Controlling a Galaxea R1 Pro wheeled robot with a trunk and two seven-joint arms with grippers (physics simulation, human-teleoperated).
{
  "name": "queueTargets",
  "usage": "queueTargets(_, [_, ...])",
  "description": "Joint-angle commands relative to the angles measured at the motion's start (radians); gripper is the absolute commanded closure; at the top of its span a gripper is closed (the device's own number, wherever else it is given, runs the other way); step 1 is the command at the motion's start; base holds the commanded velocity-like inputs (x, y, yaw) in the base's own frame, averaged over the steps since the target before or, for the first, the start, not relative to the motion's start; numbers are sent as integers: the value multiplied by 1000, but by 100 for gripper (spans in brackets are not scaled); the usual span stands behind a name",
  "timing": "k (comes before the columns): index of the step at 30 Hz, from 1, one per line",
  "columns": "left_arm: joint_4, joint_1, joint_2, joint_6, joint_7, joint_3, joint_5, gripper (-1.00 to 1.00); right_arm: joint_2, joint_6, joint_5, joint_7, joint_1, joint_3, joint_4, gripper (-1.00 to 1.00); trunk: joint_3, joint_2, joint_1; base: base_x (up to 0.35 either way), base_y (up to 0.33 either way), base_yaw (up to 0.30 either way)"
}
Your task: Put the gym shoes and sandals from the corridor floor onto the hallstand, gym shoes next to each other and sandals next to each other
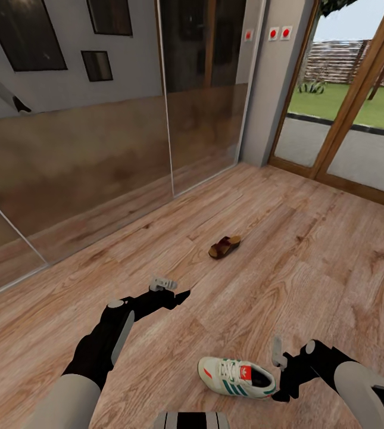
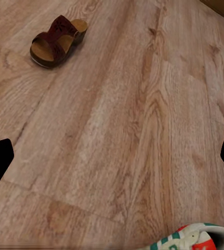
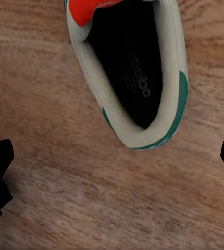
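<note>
One white gym shoe (image 1: 236, 376) with green stripes and a red tongue lies on the wood corridor floor (image 1: 311, 262), close in front of me. My right gripper (image 1: 282, 381) hangs just beyond its heel, open and empty. The right wrist view looks down into the gym shoe's heel opening (image 3: 138, 67), with the right gripper (image 3: 114, 162) spread wide past the heel. One brown sandal (image 1: 224, 246) lies farther out on the floor. My left gripper (image 1: 180, 297) is open and empty above bare planks, short of the sandal (image 2: 57, 40), and the gym shoe's edge (image 2: 195, 242) shows near it. The hallstand is out of view.
A mirrored sliding-door wardrobe (image 1: 96, 149) runs along the left. A wood-framed glass door (image 1: 346, 131) to a garden stands at the back right. A grey wall column (image 1: 272, 89) sits between them.
</note>
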Motion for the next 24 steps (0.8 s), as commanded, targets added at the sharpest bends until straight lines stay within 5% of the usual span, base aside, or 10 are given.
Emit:
queueTargets(1, [-1,0,-1,8,-3,1,1,-100,0,-7,11,3,0,-7,-1,-100,-2,0,0,0,0,0])
queueTargets(9, [-1,0,-1,7,-3,1,1,-100,-1,-7,9,-15,-1,-10,-10,-100,-4,0,0,0,0,0])
queueTargets(19, [-1,0,-1,7,-3,1,1,-100,-1,-7,8,-173,0,-11,-11,-100,-4,0,0,0,0,0])
queueTargets(24, [-1,0,-1,7,-3,1,1,-100,0,-7,8,-195,-1,-11,-11,-100,-4,0,0,0,0,0])
